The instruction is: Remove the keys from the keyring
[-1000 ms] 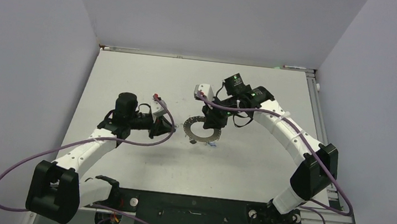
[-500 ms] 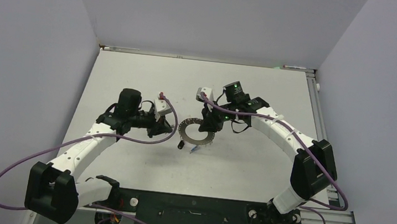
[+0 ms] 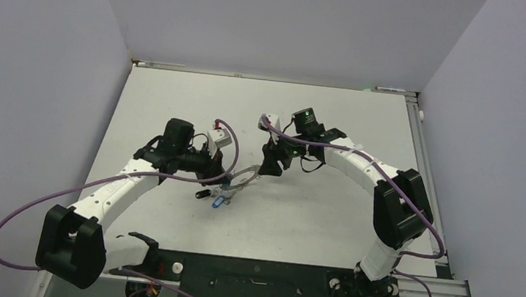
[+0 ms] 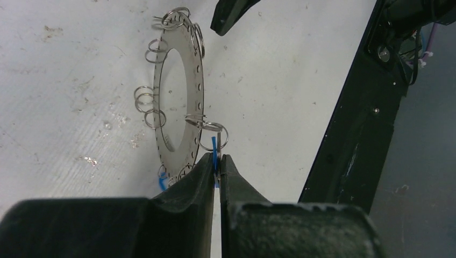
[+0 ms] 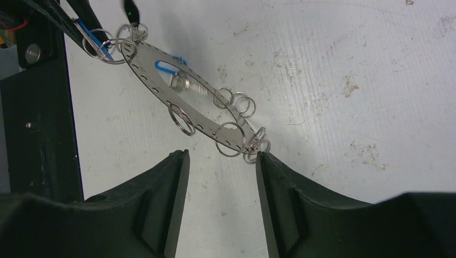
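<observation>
The keyring [image 3: 244, 177] is a flat grey ring with small wire loops on its rim, tilted up off the table between the two grippers. My left gripper [image 4: 216, 159] is shut on a blue key [image 4: 215, 146] that hangs from a loop on the ring's [image 4: 194, 86] near rim. My right gripper [image 5: 221, 156] is open, its right fingertip [image 5: 264, 161] next to the ring's [image 5: 199, 121] lower end. Another blue key [image 5: 166, 67] shows through the ring's hole. In the top view a blue key [image 3: 219, 201] and a small dark piece [image 3: 201, 194] sit under the ring.
The black frame at the table's near edge [image 4: 355, 134] shows in both wrist views [image 5: 37, 107]. Purple cables [image 3: 168, 183] loop along both arms. Grey walls close in the table on three sides.
The ring has moved left and now stands tilted instead of flat. My left gripper has barely moved and is still shut on a blue key. My right gripper followed left and is off the ring.
</observation>
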Motion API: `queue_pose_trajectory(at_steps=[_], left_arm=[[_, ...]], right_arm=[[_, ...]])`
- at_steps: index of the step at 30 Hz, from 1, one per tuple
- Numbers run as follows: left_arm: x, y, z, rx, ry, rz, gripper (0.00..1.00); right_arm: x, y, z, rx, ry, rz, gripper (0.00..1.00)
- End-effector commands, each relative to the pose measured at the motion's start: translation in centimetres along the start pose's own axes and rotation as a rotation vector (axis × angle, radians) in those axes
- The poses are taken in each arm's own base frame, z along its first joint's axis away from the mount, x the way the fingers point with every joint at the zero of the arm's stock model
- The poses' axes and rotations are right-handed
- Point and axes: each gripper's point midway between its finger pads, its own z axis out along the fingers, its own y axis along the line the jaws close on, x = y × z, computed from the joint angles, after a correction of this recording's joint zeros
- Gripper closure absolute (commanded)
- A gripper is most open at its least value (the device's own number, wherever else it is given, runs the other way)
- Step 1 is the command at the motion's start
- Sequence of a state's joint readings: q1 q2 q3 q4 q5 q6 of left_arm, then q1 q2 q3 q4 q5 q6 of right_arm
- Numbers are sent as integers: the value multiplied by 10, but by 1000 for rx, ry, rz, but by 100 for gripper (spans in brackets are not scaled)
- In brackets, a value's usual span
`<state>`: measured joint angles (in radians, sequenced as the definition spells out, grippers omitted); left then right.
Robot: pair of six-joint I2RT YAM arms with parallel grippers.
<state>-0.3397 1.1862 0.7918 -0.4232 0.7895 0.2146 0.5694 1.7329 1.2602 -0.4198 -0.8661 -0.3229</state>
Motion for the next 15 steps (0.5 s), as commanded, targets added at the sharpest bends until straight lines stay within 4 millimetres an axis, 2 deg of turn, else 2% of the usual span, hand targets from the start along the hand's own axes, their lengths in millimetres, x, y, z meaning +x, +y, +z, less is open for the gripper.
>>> queue_pose_trajectory(at_steps=[1,9,15], left_arm=[[-4,-3,5,37,1,-117,100],[0,4,2,108,-9,-343,100],[-4,-8,-7,161,-22,-419,100]], right_arm=[[-29,-6,-7,7,-81,-72,48],[-40,-2,-26,74,-125,-116,36],[-52,12,-39,94,-165,-163,35]])
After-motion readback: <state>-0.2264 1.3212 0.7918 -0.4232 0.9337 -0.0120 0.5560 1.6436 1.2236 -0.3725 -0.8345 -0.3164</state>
